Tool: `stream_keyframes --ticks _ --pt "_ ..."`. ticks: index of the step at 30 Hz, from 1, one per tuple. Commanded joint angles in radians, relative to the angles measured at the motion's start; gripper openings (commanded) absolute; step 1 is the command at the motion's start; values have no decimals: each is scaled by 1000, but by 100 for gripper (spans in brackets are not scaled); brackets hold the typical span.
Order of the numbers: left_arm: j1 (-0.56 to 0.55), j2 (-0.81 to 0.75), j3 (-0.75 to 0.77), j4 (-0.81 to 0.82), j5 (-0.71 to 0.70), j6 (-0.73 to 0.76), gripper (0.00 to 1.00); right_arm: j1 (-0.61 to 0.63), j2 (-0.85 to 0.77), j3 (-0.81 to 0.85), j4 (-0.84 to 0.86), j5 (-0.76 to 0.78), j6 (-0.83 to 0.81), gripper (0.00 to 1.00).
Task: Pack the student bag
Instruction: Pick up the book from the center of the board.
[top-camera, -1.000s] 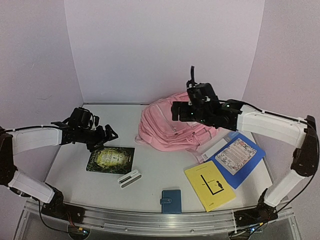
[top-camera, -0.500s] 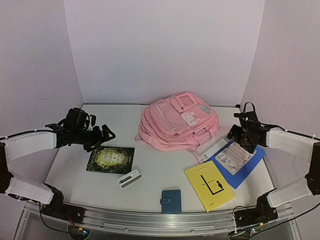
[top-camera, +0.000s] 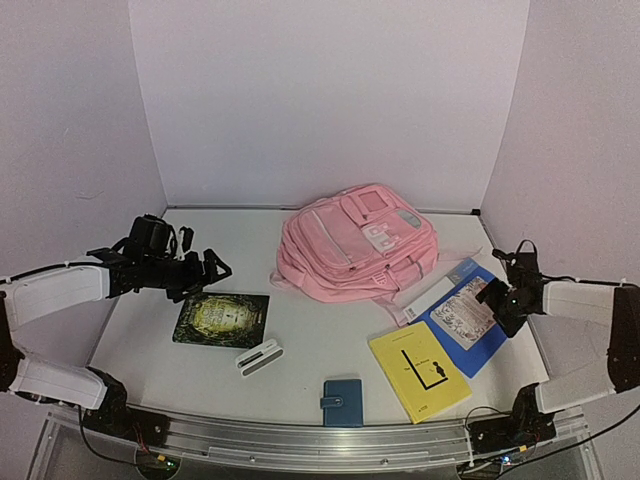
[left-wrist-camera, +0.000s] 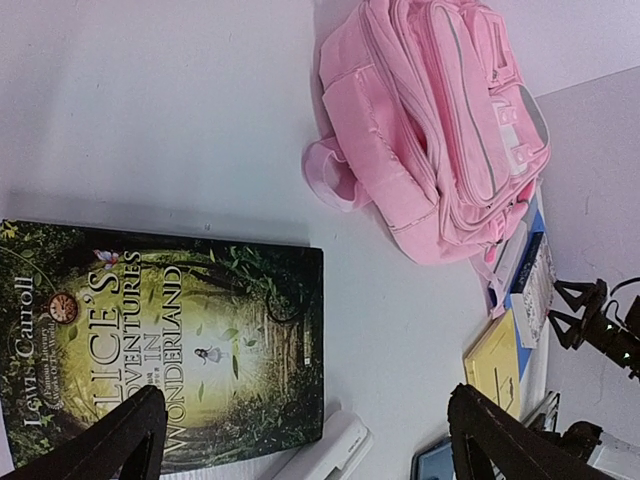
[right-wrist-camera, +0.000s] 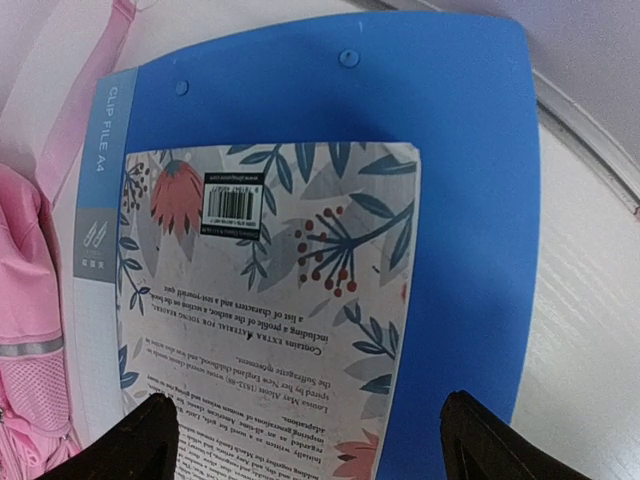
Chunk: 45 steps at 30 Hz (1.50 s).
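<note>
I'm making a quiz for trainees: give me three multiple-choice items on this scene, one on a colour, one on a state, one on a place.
1. The bag is:
A pink; B green; C grey.
2. The left hand is:
A open and empty; B shut on the bag; C shut and empty.
3. The floral book lies:
A on the bag; B in the left hand; C on the blue file.

Answers:
1 A, its fabric shows pink in every view.
2 A, its jaws stand wide apart above the Alice book, holding nothing.
3 C, the right wrist view shows blue file around the book's edges.
</note>
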Motion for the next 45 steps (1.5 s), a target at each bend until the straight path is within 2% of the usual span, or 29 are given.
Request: stream_keyframes --ticks 1,5,11,17,19,22,26,29,36,45 --pt "2 -1 -3 30 30 20 98 -4 27 -46 98 -51 47 86" --pt "2 1 4 30 40 26 97 -4 66 -59 156 -86 64 82" --pt "2 -14 5 33 46 36 97 -4 68 -62 206 -129 37 64" --pt "1 -23 2 27 62 40 97 -4 108 -60 275 -234 -11 29" --pt "1 -31 0 26 72 44 97 -4 119 -51 282 -263 -42 14" --pt "0 -42 -2 29 91 48 97 -4 128 -29 280 -304 -104 0" --pt "-6 -44 -5 58 120 39 97 4 149 5 241 -369 -186 0" --pt "-25 -31 -2 98 141 17 97 57 179 38 215 -407 -216 0" --pt "-136 41 48 179 125 -23 96 215 201 101 227 -444 -161 0" --pt "-320 296 169 367 115 -96 94 360 244 195 244 -434 -123 0"
